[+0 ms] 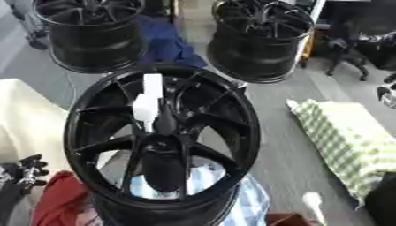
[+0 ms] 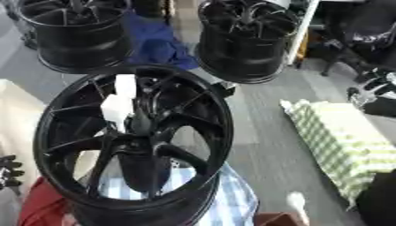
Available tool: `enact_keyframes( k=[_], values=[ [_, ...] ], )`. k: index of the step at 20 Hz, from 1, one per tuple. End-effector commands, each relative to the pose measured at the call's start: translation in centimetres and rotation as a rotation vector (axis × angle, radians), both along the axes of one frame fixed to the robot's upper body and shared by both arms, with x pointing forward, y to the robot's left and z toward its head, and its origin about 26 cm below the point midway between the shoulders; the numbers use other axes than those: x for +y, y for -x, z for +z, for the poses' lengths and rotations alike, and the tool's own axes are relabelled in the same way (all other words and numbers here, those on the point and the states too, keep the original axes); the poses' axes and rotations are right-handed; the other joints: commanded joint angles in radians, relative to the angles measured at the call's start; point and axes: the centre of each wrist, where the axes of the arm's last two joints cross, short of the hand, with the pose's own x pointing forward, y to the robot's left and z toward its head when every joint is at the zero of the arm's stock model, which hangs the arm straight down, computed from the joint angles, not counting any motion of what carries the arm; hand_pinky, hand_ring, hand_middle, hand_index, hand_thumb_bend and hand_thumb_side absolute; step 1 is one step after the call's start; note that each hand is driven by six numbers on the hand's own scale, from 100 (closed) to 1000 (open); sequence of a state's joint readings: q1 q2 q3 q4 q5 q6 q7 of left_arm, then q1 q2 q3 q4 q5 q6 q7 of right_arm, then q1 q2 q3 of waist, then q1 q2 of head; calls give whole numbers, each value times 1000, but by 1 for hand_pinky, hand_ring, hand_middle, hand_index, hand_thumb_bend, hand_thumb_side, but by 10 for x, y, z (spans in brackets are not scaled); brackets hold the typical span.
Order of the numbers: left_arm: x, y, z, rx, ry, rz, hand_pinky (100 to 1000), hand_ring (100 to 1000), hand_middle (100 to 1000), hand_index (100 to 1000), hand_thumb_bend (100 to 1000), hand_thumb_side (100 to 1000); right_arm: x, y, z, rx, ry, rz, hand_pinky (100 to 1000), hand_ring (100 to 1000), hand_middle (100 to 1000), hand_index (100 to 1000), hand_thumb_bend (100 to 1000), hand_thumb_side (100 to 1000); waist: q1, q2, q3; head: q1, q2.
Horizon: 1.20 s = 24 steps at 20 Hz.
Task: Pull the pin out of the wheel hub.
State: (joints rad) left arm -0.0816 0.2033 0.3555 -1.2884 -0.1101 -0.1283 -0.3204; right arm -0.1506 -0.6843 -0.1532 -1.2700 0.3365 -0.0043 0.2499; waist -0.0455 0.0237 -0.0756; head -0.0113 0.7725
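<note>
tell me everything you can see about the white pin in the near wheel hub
The white pin looks like pale plastic, made of blocky sections: a narrower upper piece and a wider lower block. It stands nearly upright, leaning slightly, above the centre of the nearest black wheel hub, its lower end seeming to sit near where the spokes meet. Its seating there is too dark to make out. Neither robot hand touches it; the left robot hand rests low at the left edge.
</note>
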Motion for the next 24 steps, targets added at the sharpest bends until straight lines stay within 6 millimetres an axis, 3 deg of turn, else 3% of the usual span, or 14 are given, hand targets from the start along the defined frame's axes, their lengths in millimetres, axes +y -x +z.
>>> enact_keyframes(
  k=[1, 2, 5, 15, 24],
  values=[
    [6, -4, 8, -24, -19, 3, 651, 711, 689, 836, 100, 531, -17, 22, -27, -15, -122, -167, 714, 714, 753, 898, 100, 479, -4, -8, 9, -9, -3],
    [5, -4, 8, -25, -19, 0, 650, 711, 688, 835, 100, 530, -17, 31, -37, -30, -159, -197, 680, 652, 700, 871, 100, 469, -3, -8, 13, -12, -3],
    [3, -6, 8, -27, -16, -9, 650, 711, 688, 835, 100, 530, -8, 55, -60, -97, -248, -240, 652, 603, 648, 844, 100, 466, 0, -6, 23, -20, -3],
    [3, -11, 12, -36, -25, -27, 650, 710, 688, 834, 100, 530, 89, 76, -151, -205, -606, -279, 623, 549, 591, 823, 100, 457, -7, 5, 36, -33, -3],
    [3, -11, 12, -35, -28, -30, 650, 711, 689, 834, 100, 531, 108, 80, -175, -295, -688, -360, 619, 541, 583, 819, 100, 454, -6, 4, 37, -38, -3]
  ],
)
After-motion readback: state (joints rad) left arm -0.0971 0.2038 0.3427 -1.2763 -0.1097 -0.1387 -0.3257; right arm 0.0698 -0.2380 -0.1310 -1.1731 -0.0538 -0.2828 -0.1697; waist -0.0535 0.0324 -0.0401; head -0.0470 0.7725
